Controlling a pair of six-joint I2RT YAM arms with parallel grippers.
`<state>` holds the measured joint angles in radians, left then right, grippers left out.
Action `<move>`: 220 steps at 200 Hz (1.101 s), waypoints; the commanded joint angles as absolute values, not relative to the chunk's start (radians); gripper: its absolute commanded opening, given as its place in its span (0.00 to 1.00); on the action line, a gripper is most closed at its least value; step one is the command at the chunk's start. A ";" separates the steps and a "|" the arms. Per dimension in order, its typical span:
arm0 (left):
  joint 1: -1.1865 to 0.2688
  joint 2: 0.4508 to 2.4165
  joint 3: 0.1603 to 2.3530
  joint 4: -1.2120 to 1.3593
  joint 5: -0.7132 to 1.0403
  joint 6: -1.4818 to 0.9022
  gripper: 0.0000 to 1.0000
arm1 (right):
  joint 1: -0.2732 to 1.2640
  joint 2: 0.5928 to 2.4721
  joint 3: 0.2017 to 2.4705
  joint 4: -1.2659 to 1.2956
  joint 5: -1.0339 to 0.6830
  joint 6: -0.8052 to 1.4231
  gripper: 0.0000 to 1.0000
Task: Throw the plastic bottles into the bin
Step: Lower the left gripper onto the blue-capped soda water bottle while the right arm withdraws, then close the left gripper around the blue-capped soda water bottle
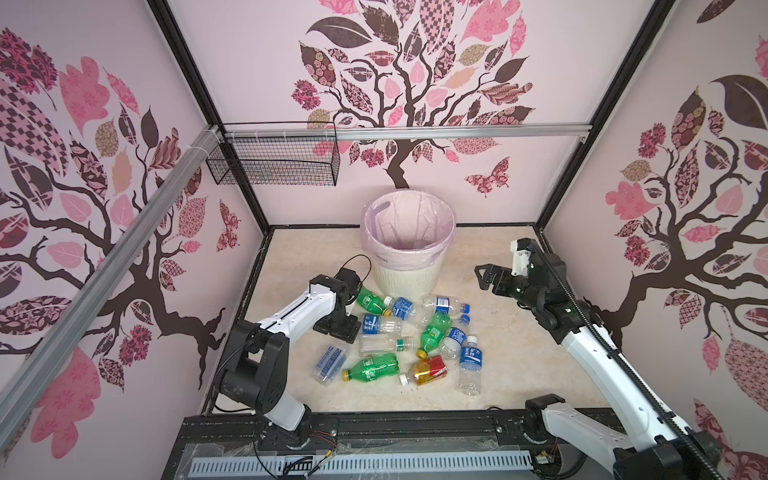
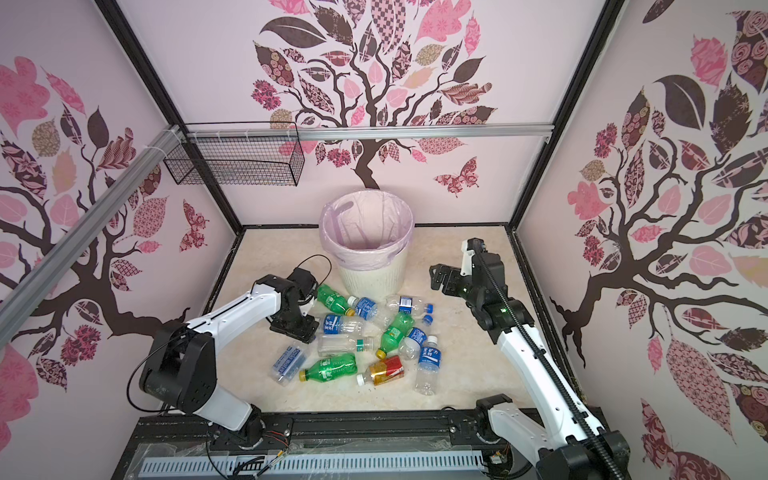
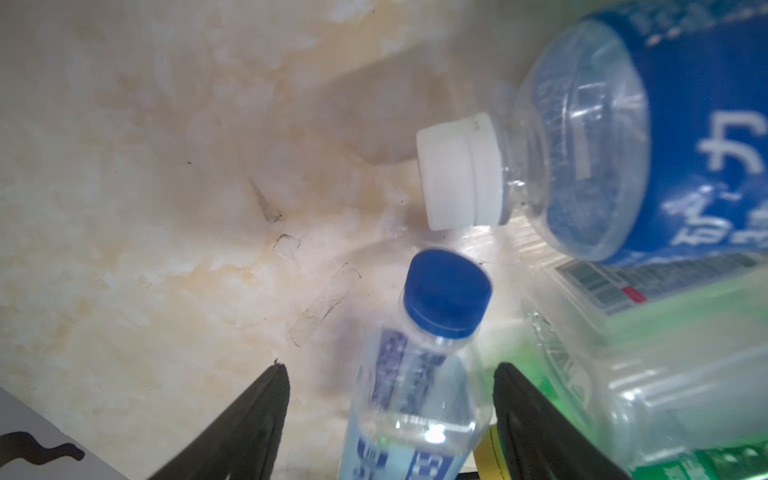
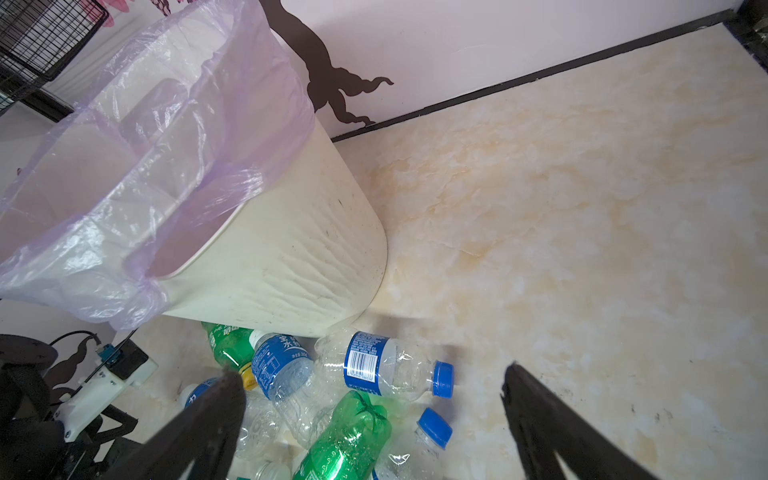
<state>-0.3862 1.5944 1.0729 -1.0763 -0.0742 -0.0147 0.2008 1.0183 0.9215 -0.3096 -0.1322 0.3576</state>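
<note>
Looking at the biggest thing first, you see the bin standing up with its mouth wide, so bottles can drop in from above. It is past your left gripper and just beside your right gripper, on the side toward the other arm. No bottle shows inside it, so I think the job is only starting. The plastic bottles lie in a heap on the floor, touching and crossing each other. Your right gripper hangs up in the air with its fingers wide apart and nothing between them, out of the way, I think. The heap is below it and a bit toward the other arm. Your left gripper is down low at the edge of the heap. Its fingers are apart, one on each side of a clear bottle with a blue cap, and they are not squeezing it yet: a gap shows on one side. That bottle points its cap away from the gripper. Just past the cap lies a white-capped bottle, close enough to get bumped, I think.
</note>
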 commanded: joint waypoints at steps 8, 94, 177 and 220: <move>-0.388 1.597 1.111 -1.110 -0.027 0.035 0.81 | 0.198 1.041 0.920 -0.288 -0.103 0.340 0.99; -0.389 1.613 1.270 -1.294 -0.012 0.025 0.87 | 0.196 1.053 0.911 -0.246 -0.143 0.370 0.99; -0.464 1.562 1.338 -1.434 -0.250 0.147 0.90 | 0.195 1.066 0.874 -0.184 -0.196 0.403 0.99; -0.457 1.348 1.027 -1.274 -0.114 0.289 0.91 | 0.195 1.072 0.859 -0.171 -0.206 0.410 0.99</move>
